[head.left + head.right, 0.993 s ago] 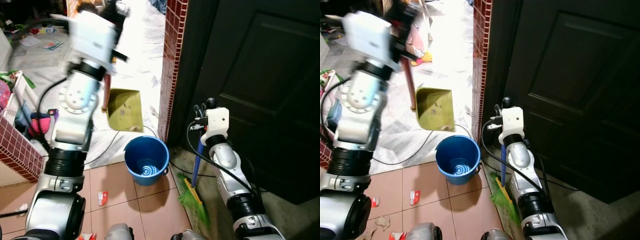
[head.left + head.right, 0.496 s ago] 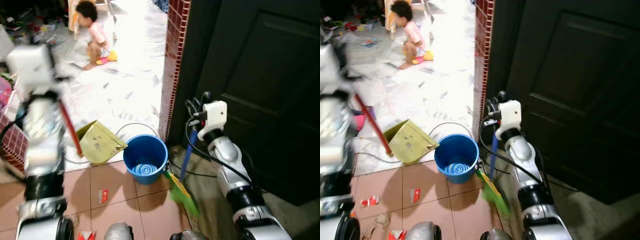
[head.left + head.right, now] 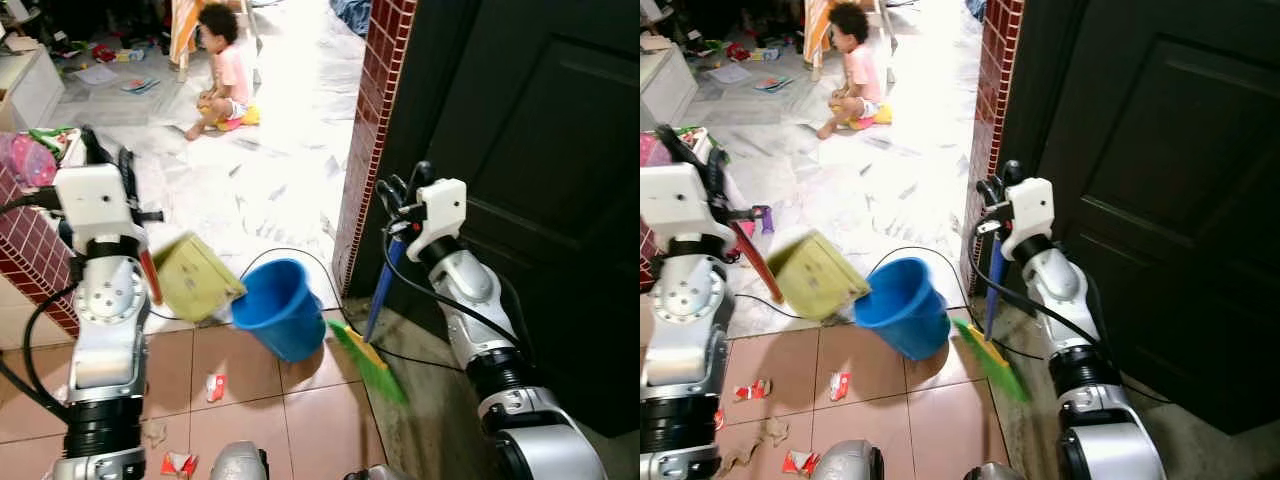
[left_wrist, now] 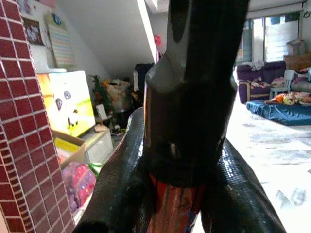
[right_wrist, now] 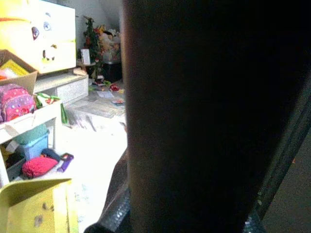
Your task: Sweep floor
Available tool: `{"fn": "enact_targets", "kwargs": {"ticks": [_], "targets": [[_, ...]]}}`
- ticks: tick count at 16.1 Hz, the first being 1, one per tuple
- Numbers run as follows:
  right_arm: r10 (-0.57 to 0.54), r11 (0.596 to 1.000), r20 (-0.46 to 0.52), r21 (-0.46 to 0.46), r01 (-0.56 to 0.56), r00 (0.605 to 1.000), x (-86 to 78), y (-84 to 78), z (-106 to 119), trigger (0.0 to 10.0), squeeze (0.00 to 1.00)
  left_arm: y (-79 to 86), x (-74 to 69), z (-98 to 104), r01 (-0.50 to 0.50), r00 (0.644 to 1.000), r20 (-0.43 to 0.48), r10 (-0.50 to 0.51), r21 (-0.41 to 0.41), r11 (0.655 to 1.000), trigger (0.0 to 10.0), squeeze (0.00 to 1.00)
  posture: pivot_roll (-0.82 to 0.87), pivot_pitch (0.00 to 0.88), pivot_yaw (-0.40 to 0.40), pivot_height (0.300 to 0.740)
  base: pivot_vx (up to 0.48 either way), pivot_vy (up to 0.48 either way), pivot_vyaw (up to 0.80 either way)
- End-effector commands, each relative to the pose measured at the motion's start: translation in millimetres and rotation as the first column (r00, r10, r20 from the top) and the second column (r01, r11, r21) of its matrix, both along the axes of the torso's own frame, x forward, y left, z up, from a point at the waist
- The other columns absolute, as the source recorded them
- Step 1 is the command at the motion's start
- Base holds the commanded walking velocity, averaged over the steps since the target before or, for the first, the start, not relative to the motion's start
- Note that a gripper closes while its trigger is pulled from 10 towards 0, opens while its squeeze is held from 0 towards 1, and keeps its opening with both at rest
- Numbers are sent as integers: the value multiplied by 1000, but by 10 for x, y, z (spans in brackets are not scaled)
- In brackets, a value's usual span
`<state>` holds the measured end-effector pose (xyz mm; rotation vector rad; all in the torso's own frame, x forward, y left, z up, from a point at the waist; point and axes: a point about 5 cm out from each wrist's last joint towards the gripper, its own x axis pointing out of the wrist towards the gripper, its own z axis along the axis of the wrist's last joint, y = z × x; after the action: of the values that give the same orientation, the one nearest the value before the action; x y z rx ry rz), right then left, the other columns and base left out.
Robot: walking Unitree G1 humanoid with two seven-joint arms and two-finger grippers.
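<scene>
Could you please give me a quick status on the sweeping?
Left gripper shut on dustpan handle, right gripper shut on broom. Blue bucket tipped between them. Litter scraps on tiles; a person sits beyond.

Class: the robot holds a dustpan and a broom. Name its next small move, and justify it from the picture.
Probably lower the yellow dustpan clear of the tipped blue bucket. The left gripper holds it raised against the bucket, while paper scraps lie on the tiles and the broom waits in the right gripper.
</scene>
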<state>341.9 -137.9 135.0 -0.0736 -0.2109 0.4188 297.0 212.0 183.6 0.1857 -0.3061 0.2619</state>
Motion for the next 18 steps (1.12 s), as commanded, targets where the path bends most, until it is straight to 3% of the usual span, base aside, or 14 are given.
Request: {"fn": "enact_targets", "kwargs": {"ticks": [1,6,7,9,12,15,18], "targets": [[2,1000,23,2,-2,1000,-4,-30,33,10000,0,-102,10,122,50,998,38,-50,7,999,10000,0,93,0,-12,740,0,0,0],[30,999,-1,-20,-30,1000,-103,68,-123,10000,0,-317,155,546,128,977,173,-123,-13,992,10000,0,95,0,-9,740,0,0,0],[26,1000,-3,-16,-27,1000,-127,98,-153,10000,0,-500,264,676,200,957,213,-198,12,980,10000,0,87,0,-5,740,0,0,0],[28,1000,10,-15,-27,1000,-117,134,-129,10000,0,-623,396,816,238,940,238,-245,57,969,10000,0,78,0,15,740,0,0,0],[-20,1000,9,0,20,1000,-101,96,-141,10000,0,-802,513,951,289,918,264,-297,69,955,10000,0,73,0,34,740,0,0,0],[-40,999,7,-6,40,999,-116,103,-177,10000,0,-1010,617,953,355,895,256,-365,87,931,10000,0,57,0,51,740,0,0,0],[-91,996,4,-5,91,996,-99,25,-192,10000,0,-1378,657,993,482,834,251,-491,101,871,10000,0,42,0,71,740,0,0,0]]}}
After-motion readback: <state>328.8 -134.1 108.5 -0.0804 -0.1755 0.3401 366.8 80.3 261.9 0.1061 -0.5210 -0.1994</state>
